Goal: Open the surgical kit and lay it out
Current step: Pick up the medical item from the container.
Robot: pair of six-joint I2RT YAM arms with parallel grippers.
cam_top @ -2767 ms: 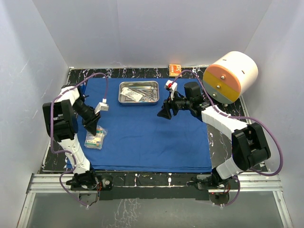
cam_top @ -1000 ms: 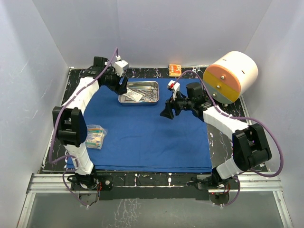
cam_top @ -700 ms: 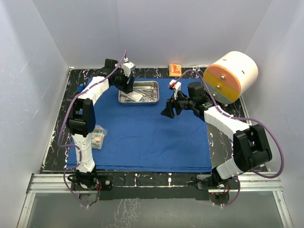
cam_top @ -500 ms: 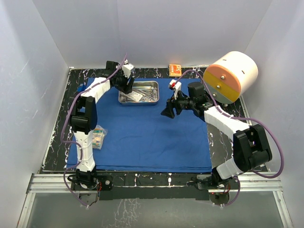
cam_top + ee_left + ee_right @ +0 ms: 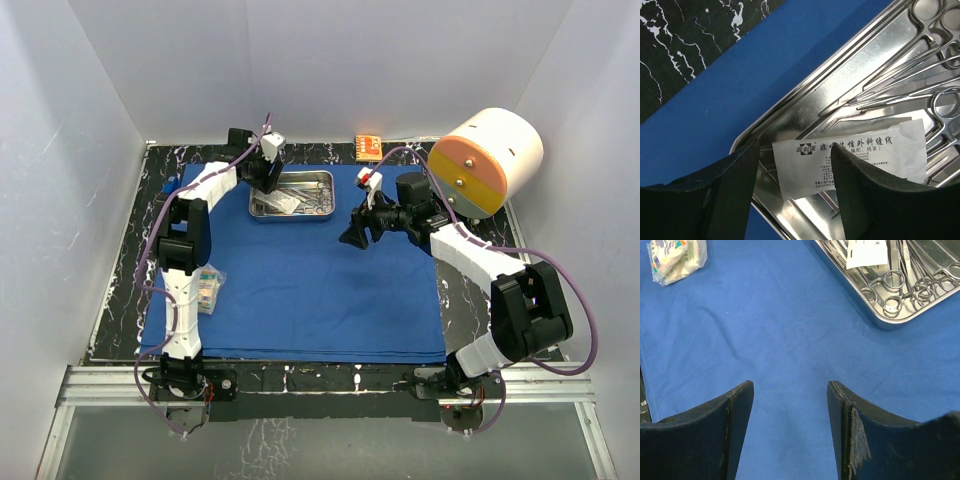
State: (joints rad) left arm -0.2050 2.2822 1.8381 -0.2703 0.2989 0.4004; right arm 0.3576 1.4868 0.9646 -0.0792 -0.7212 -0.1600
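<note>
The surgical kit is unwrapped on the tabletop (image 5: pixel 310 152). The blue cloth (image 5: pixel 320 290) is spread flat, the steel tray (image 5: pixel 800 107) sits on its far part, and a clear packet of gauze (image 5: pixel 203 288) rests near the cloth's left edge. The left fingers (image 5: pixel 268 178) hang over the tray's left end. They stand partly apart, straddling the near end of the white printed packet (image 5: pixel 855 160), and have hold of nothing. The right fingers (image 5: pixel 353 235) hover over bare cloth to the right of the tray, also apart and empty. The printed packet is probably very light, thin and flexible. It lies flat, partly on the tray floor and partly on the steel clamps (image 5: pixel 920 65), so it offers little edge to catch and is likely to slide on the polished metal. It should be taken at its free left end, where the fingers already bracket it, with one finger worked under the raised edge. The clamps are stiff, slender and smooth, and their ring handles overlap. Each should be gripped across the shanks just ahead of the rings and lifted singly to avoid dragging its neighbours. The tray is rigid and the heaviest item, and only its thin upturned rim gives a hold. The cloth is soft and will bunch if the tray is pushed across it.
</note>
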